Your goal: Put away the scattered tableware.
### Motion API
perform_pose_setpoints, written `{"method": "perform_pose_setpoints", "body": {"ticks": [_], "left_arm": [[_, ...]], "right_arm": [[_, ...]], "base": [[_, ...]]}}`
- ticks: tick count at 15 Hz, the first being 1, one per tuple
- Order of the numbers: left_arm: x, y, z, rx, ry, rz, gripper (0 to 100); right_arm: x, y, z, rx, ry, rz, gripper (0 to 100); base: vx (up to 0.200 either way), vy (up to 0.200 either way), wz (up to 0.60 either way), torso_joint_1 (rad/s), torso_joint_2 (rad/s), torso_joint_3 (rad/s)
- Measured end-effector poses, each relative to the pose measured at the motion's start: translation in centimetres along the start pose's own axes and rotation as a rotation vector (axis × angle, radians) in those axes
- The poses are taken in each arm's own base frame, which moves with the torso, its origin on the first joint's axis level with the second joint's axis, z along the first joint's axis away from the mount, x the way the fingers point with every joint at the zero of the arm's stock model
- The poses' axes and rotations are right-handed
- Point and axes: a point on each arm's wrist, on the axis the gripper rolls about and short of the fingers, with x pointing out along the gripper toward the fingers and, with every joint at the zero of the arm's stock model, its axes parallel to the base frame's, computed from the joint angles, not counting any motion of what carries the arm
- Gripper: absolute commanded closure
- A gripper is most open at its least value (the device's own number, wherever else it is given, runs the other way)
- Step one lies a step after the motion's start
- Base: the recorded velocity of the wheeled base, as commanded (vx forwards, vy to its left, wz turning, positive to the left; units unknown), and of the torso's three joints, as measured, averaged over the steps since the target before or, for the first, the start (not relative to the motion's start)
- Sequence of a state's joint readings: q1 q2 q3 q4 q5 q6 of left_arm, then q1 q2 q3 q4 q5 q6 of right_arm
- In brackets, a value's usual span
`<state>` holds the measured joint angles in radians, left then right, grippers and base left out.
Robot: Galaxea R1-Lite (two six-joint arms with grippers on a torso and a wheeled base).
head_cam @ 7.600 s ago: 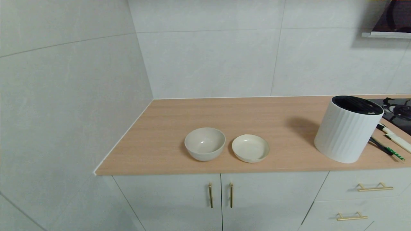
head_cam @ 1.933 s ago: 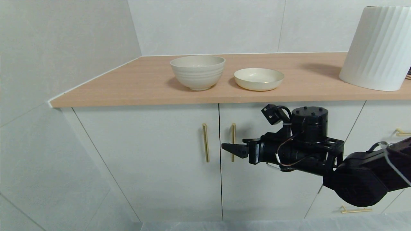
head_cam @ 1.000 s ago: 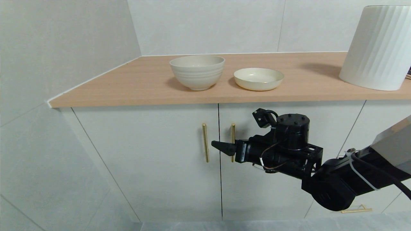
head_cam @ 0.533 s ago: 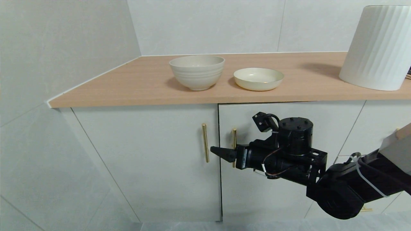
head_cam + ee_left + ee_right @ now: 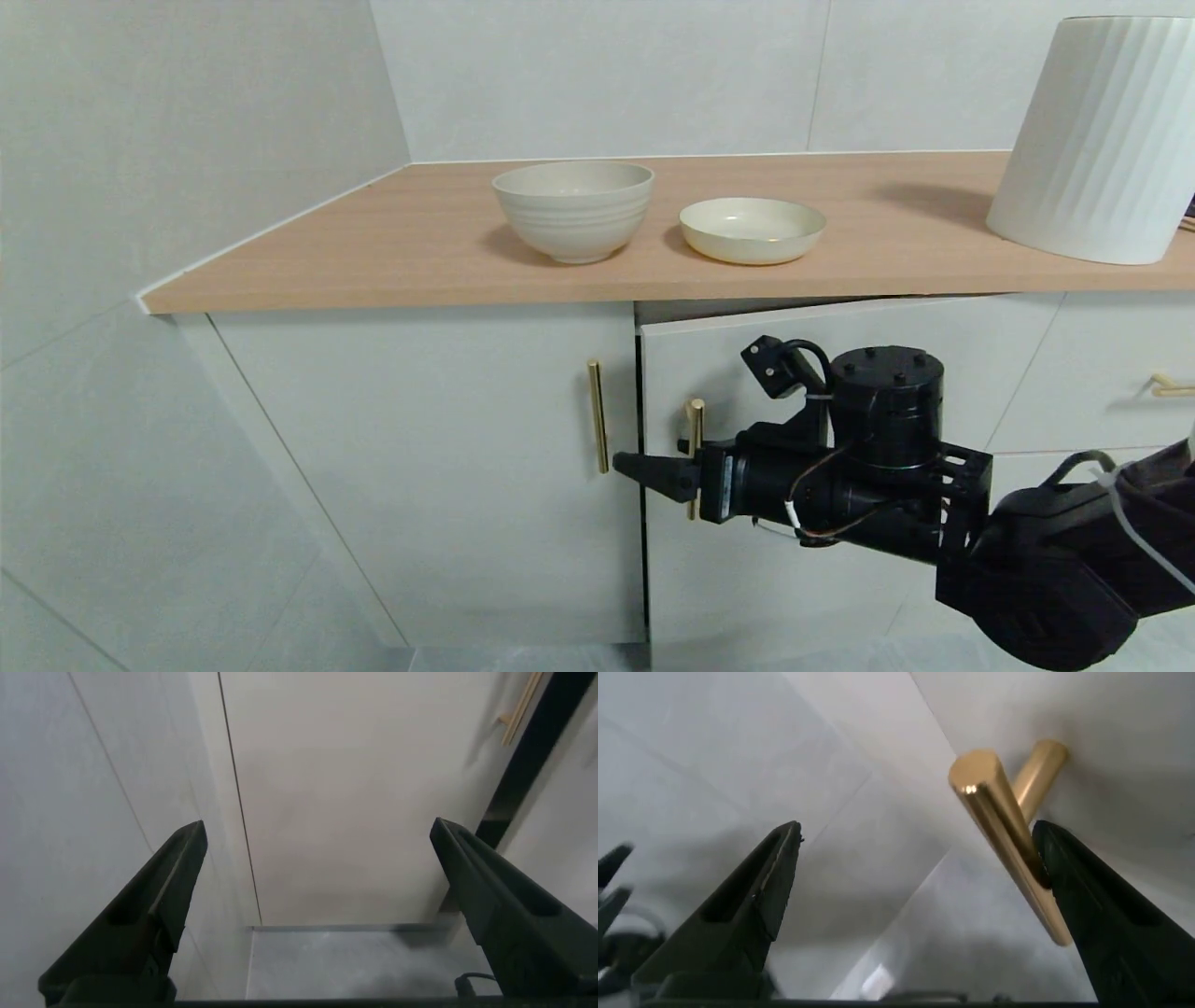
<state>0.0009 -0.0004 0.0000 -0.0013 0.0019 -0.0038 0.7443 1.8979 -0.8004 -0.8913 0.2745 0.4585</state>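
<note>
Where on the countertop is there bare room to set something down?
Bare countertop left of the bowl toward the side wall, and another patch between the shallow dish and the ribbed white container. Crowded: the narrow gap between bowl and dish.

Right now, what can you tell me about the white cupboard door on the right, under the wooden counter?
The flat white cupboard door hangs ajar beneath the wooden counter, its handle side swung outward, leaving a dark gap along its top and inner edge. A slim vertical gold metal bar handle stands off near that edge. The robot's black right hand, fingers open, straddles the handle, one finger seemingly against it.
</note>
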Motion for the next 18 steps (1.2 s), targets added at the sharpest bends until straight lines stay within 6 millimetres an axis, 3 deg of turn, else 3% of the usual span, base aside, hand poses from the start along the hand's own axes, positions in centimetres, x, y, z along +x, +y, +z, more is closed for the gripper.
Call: {"method": "perform_pose_setpoints", "body": {"ticks": [6,14,18], "left_arm": [[0.0,0.0,0.0,0.000,0.000,0.000,0],[-0.1,0.0,0.4,0.038,-0.018,-0.008,0],[-1.0,-0.4,3.8,0.035,0.010,-0.210,0]], "right_arm": [[-4.2,1.9,0.6,0.038,0.166,0.120,0],[-5.6,2.4,1.1,0.031,0.161,0.167,0],[-5.8,2.4,0.9,0.034,0.167,0.166,0]], "base": [[0.000,0.000,0.00,0.000,0.00,0.000],[0.000,0.000,0.00,0.000,0.00,0.000],[0.000,0.000,0.00,0.000,0.00,0.000]]}}
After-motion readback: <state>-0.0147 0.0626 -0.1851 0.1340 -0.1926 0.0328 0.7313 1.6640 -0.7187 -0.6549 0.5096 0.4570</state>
